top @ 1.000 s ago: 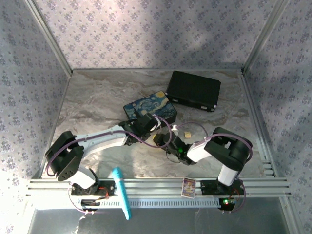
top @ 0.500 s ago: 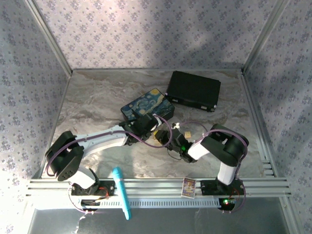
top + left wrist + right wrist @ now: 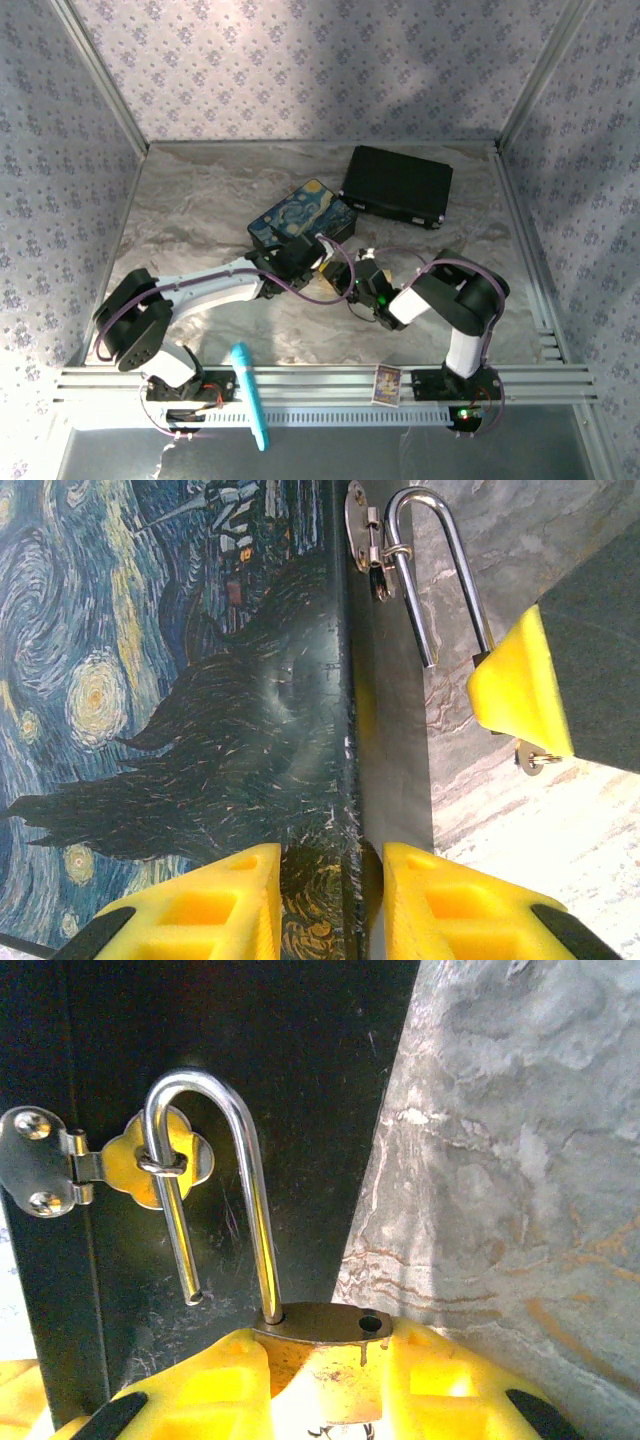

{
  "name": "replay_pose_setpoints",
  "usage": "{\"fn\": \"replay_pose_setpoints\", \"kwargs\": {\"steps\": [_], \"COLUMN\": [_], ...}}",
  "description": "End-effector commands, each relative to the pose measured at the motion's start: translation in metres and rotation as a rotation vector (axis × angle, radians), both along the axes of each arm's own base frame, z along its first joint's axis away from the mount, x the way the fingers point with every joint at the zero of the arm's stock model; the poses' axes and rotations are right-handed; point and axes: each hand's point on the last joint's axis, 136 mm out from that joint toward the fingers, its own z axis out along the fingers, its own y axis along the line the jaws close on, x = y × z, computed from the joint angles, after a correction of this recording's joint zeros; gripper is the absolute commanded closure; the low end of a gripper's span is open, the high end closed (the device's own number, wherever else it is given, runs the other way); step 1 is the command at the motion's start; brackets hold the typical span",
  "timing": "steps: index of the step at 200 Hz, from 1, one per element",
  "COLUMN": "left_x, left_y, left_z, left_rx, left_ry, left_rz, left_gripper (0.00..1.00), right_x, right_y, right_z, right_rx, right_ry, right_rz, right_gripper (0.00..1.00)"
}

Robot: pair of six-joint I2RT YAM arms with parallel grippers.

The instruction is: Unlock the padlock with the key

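Padlock (image 3: pixel 320 1325): brass body at the front of the Starry Night box (image 3: pixel 150 680); the shackle (image 3: pixel 250 1180) has one leg out of the body and hooks through the hasp (image 3: pixel 60 1165).
Right pincer (image 3: pixel 325 1380): pinching the padlock body, hiding most of it.
Left pincer (image 3: pixel 332 880): pressed onto the box's front edge.
Around: black case (image 3: pixel 397 186) behind on the marble worktop (image 3: pixel 500 1160); teal tool (image 3: pixel 250 395) and card (image 3: pixel 387 383) on the near rail.

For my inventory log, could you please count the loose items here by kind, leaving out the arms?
Boxes: 2, the painted box and the black case
padlock: 1
teal pen-shaped tool: 1
small card: 1
small tan block: 1
key: 1
Total: 7
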Motion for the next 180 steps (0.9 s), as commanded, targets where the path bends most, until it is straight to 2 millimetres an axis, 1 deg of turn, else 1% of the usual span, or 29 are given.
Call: {"fn": "replay_pose_setpoints", "kwargs": {"steps": [1, 16, 44, 67, 87, 102, 106, 127, 145, 146, 155, 169, 180], "left_x": [-0.037, -0.036, -0.034, -0.031, -0.031, -0.029, -0.029, -0.026, -0.025, -0.025, -0.026, -0.026, -0.025], "left_y": [0.053, 0.053, 0.055, 0.063, 0.063, 0.063, 0.063, 0.066, 0.068, 0.068, 0.068, 0.069, 0.068], "left_z": [-0.052, -0.051, -0.054, -0.056, -0.057, -0.057, -0.058, -0.061, -0.061, -0.061, -0.061, -0.061, -0.061], "left_rx": [0.241, 0.245, 0.252, 0.261, 0.264, 0.266, 0.267, 0.282, 0.286, 0.287, 0.287, 0.287, 0.286], "left_ry": [0.188, 0.184, 0.181, 0.181, 0.186, 0.187, 0.188, 0.190, 0.192, 0.192, 0.192, 0.195, 0.195], "left_rz": [0.021, 0.023, 0.037, 0.066, 0.070, 0.074, 0.075, 0.085, 0.093, 0.093, 0.093, 0.095, 0.096], "left_gripper": [0.72, 0.72, 0.72, 0.72, 0.72, 0.72, 0.72, 0.72, 0.72, 0.72, 0.72, 0.72, 0.72], "right_x": [0.015, 0.015, 0.015, 0.014, 0.013, 0.011, 0.009, 0.006, 0.006, 0.005, 0.005, 0.008, 0.012], "right_y": [-0.045, -0.050, -0.049, -0.059, -0.062, -0.065, -0.066, -0.066, -0.072, -0.074, -0.079, -0.079, -0.076], "right_z": [-0.025, -0.028, -0.029, -0.031, -0.028, -0.027, -0.029, -0.025, -0.020, -0.022, -0.021, -0.022, -0.026], "right_rx": [-0.054, -0.037, -0.039, -0.064, -0.078, -0.136, -0.164, -0.252, -0.309, -0.322, -0.365, -0.330, -0.243], "right_ry": [0.086, 0.096, 0.103, 0.107, 0.102, 0.103, 0.109, 0.092, 0.067, 0.076, 0.077, 0.075, 0.094], "right_rz": [-0.172, -0.189, -0.177, -0.200, -0.203, -0.200, -0.195, -0.177, -0.183, -0.185, -0.188, -0.191, -0.194], "right_gripper": [0.88, 0.88, 0.88, 0.88, 0.88, 0.88, 0.88, 0.88, 0.88, 0.88, 0.88, 0.88, 0.88]}}
